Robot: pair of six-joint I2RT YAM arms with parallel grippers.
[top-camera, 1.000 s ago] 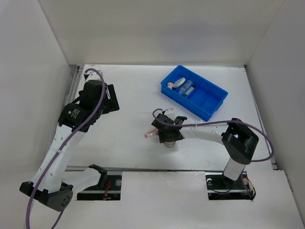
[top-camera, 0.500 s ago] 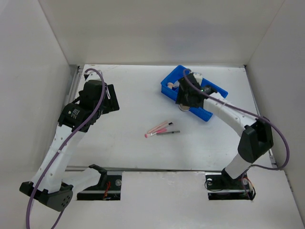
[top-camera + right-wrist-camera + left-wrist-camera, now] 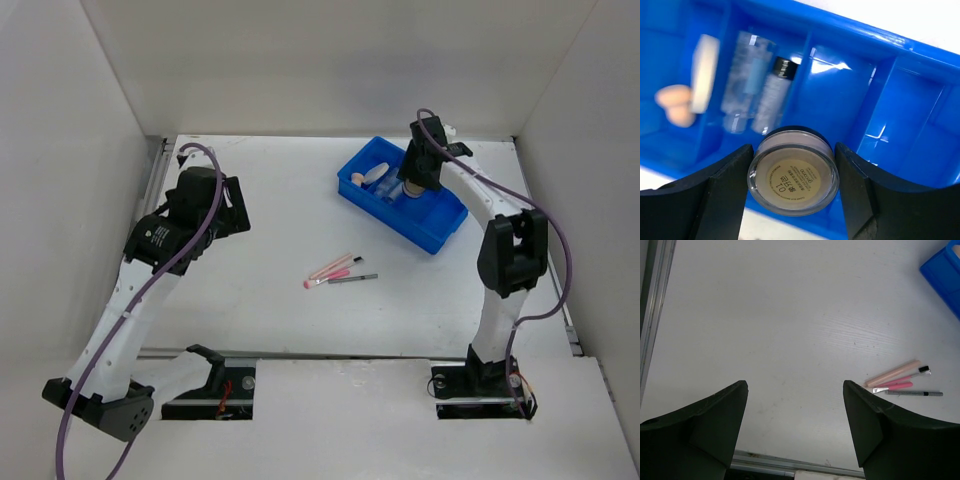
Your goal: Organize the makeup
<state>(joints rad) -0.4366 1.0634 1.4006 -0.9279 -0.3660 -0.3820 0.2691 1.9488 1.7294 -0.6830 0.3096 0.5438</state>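
Near the table's far right corner, our right gripper (image 3: 792, 181) clamps the compact (image 3: 793, 170) over the bin (image 3: 865, 40); dropped off-centre, we risk it striking a divider (image 3: 804, 62)

Blue bin (image 3: 440, 222), beige-centred compact (image 3: 793, 174), clear vials (image 3: 747, 82), pink sticks (image 3: 895, 385), dark pencil (image 3: 917, 393).

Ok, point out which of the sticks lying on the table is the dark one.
The thin dark pencil, lying nearest the arm bases; the other three beside it are a peach stick and two pink sticks.
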